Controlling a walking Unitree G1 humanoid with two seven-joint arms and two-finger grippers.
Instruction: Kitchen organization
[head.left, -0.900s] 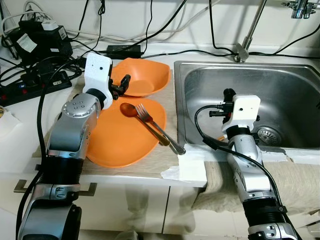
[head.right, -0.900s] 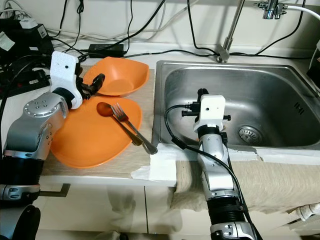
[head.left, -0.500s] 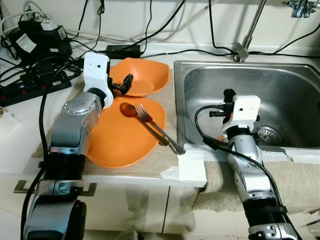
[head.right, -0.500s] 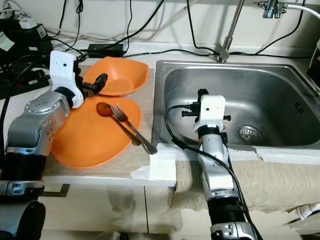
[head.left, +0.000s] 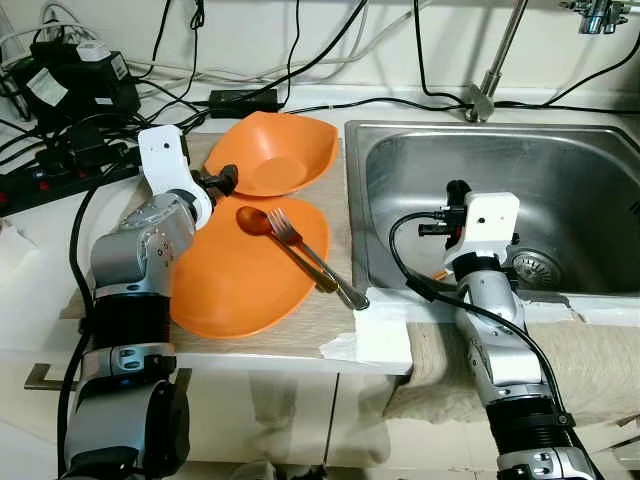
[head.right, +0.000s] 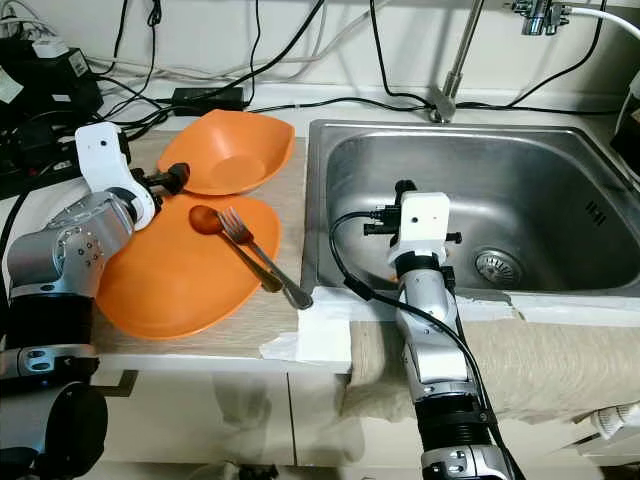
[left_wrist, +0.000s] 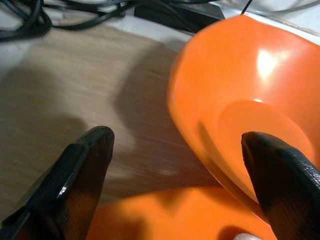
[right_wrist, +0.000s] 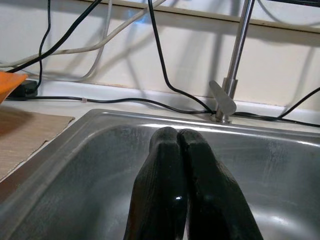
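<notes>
Wooden counter (head.left: 325, 320); glossy orange bowl and plate; fork (head.left: 305, 255) across the plate.

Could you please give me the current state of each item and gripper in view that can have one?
Left gripper: open, straddling the near rim of the deep orange bowl.
Right gripper: shut, holding nothing, over the sink.
Deep orange bowl: upright, nothing in it.
Shallow orange plate: flat on the mat, carrying cutlery.
Metal fork: lying across the plate, handle over its edge.
Brown-bowled spoon: lying beside the fork.
Stainless steel sink: dry-looking, tap not running.
</notes>
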